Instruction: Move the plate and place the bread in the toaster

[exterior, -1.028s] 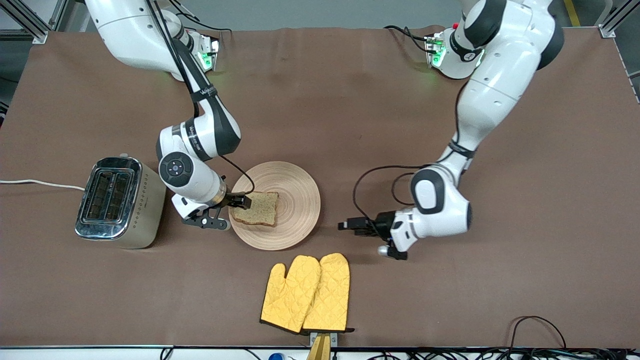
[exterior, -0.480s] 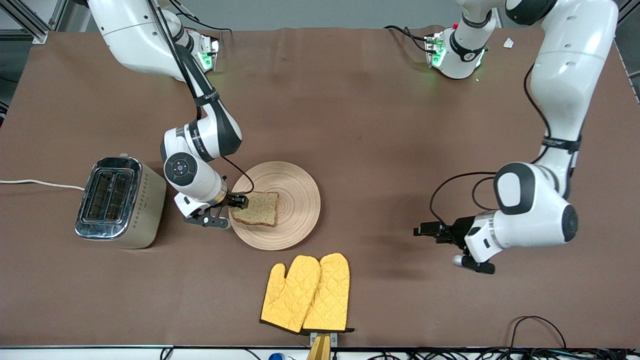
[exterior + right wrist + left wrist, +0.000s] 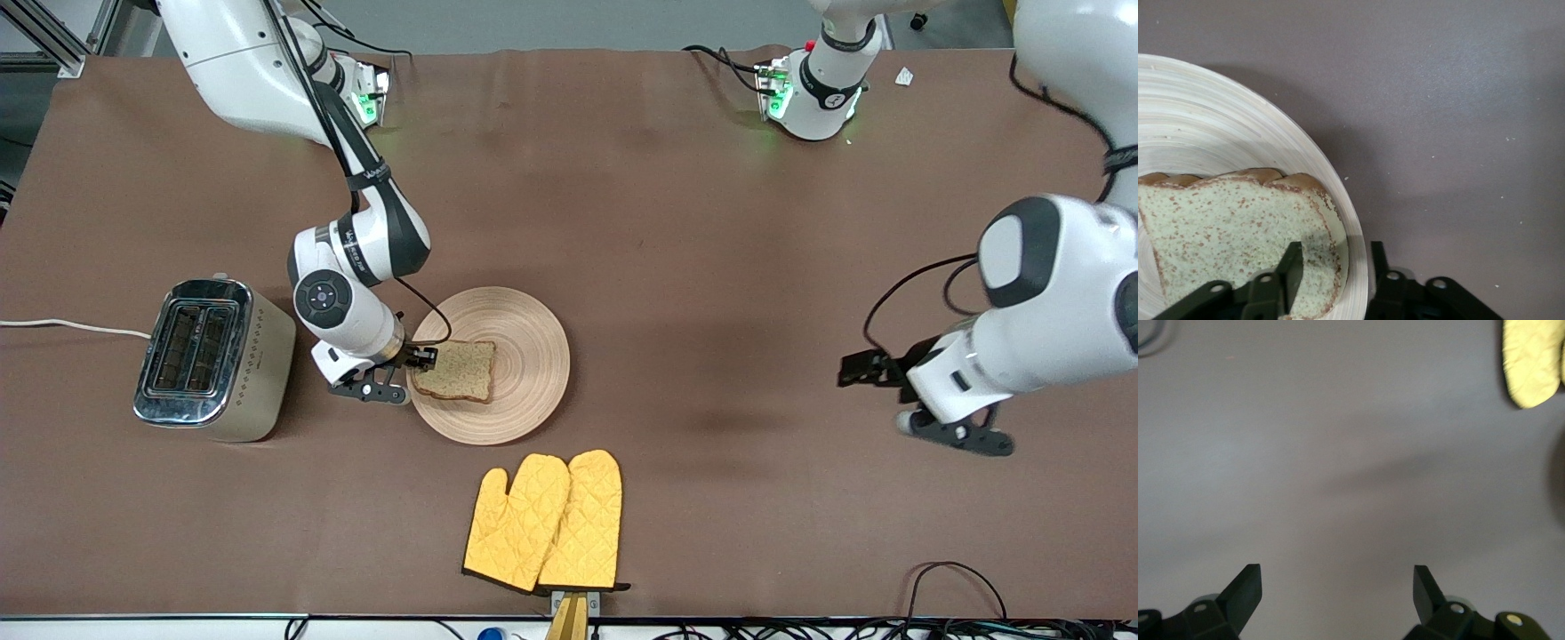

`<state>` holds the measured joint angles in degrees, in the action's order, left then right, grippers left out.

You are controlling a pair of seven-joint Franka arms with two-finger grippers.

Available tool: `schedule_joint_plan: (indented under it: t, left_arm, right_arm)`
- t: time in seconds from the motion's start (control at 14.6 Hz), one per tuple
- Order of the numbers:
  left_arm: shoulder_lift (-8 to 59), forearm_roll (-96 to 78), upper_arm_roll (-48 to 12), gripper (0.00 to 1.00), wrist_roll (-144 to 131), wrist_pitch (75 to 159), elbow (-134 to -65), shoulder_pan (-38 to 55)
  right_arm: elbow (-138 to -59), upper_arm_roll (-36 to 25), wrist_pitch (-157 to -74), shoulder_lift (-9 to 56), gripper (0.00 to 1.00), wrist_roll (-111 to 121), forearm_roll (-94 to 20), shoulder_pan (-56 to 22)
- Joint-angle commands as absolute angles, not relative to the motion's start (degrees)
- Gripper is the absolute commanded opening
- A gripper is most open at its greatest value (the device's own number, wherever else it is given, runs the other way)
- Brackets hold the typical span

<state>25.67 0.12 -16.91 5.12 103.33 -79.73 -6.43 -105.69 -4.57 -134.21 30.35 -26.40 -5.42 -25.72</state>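
The plate (image 3: 533, 351) lies mid-table with the bread (image 3: 458, 371) flat on its toaster-side half. The toaster (image 3: 213, 356) stands beside the plate, toward the right arm's end, slots up. My right gripper (image 3: 425, 357) is low at the plate's rim. In the right wrist view my right gripper (image 3: 1335, 252) is open partway: one finger rests over the bread (image 3: 1225, 227), the other is just outside the plate's rim (image 3: 1271, 143). My left gripper (image 3: 853, 369) hangs open and empty over bare table toward the left arm's end; the left wrist view (image 3: 1337, 570) shows only tabletop between its fingers.
A pair of yellow oven mitts (image 3: 547, 520) lies nearer the front camera than the plate; a mitt's tip shows in the left wrist view (image 3: 1531, 360). The toaster's white cord (image 3: 71, 326) runs off the table's edge. Cables lie along the front edge.
My left arm has swung away from beside the plate toward its own end of the table and risen. My right gripper has shifted slightly toward the toaster; plate and bread have not moved.
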Motion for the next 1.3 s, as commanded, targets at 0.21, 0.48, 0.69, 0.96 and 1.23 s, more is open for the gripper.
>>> schedule_joint_plan:
  t: [0.21,0.48,0.69,0.96,1.23]
  left_arm:
    - [16.71,3.08,-16.96,1.00,3.69,95.11,-82.18,-8.09]
    - [13.37,3.08,-16.96,1.00,3.78,93.87,-82.18,-8.26]
    - [11.78,3.08,-16.96,1.00,4.04,92.99,-82.18,-8.87]
    - [10.47,3.08,-16.79,1.00,4.83,92.29,-82.18,-9.14]
    - [7.92,3.08,-11.80,1.00,4.92,91.85,-83.05,-4.33]
  right_arm:
    - [-106.79,-4.92,-135.53,30.41,0.41,-26.89,-4.83,-26.37]
    - [-106.79,-4.92,-135.70,30.76,0.41,-26.98,-5.10,-26.63]
    - [-106.70,-4.92,-135.88,30.85,0.40,-26.98,-5.27,-26.63]
    - [-106.61,-4.92,-136.49,31.38,0.37,-27.24,-5.54,-26.72]
    - [-106.52,-4.83,-136.58,31.55,0.34,-27.69,-5.54,-26.81]
